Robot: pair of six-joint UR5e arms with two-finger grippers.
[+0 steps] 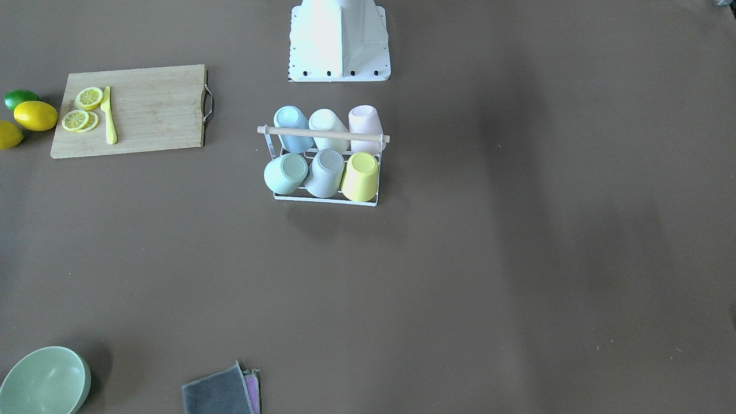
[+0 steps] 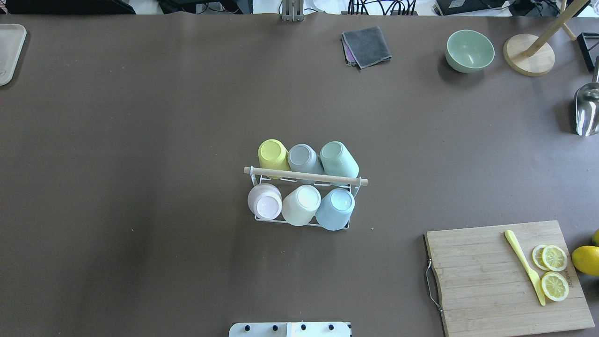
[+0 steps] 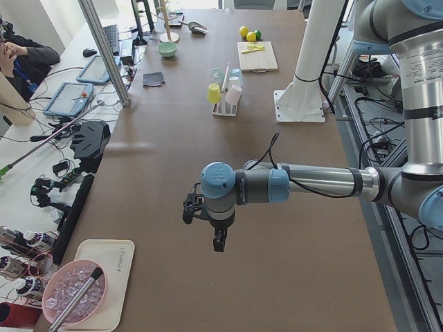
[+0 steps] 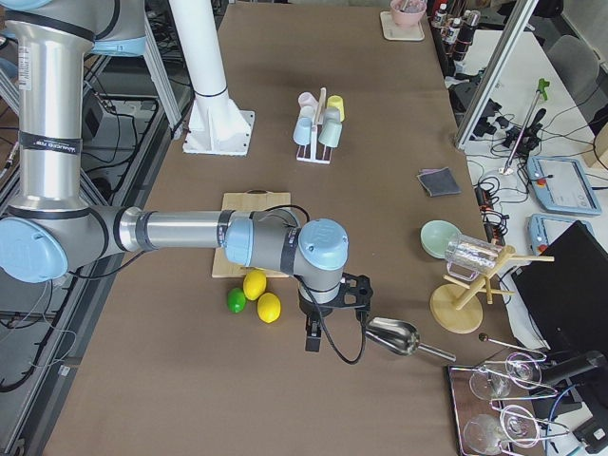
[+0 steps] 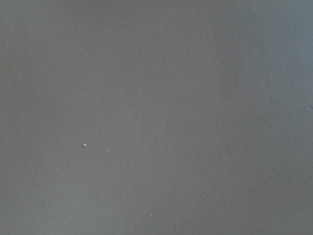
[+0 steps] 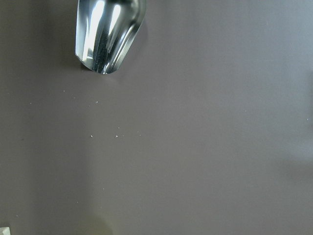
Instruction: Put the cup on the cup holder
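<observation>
The cup holder (image 2: 304, 176), a white wire rack with a wooden rod handle, stands at the table's middle, also seen as cup holder (image 1: 325, 199). Several cups sit upside down on its prongs: yellow cup (image 2: 273, 153), grey cup (image 2: 303, 157) and green cup (image 2: 338, 158) in the far row, with pink, cream and blue ones in the near row. My left gripper (image 3: 219, 242) hangs over bare table far from the rack. My right gripper (image 4: 313, 340) hovers beside a metal scoop. Whether either is open or shut I cannot tell.
A cutting board (image 2: 496, 290) with lemon slices and a yellow knife lies at the near right, whole lemons (image 2: 586, 260) beside it. A green bowl (image 2: 469, 50), grey cloth (image 2: 367, 46), wooden stand (image 2: 529, 58) and metal scoop (image 2: 587, 110) line the far right. A tray (image 2: 9, 51) lies far left.
</observation>
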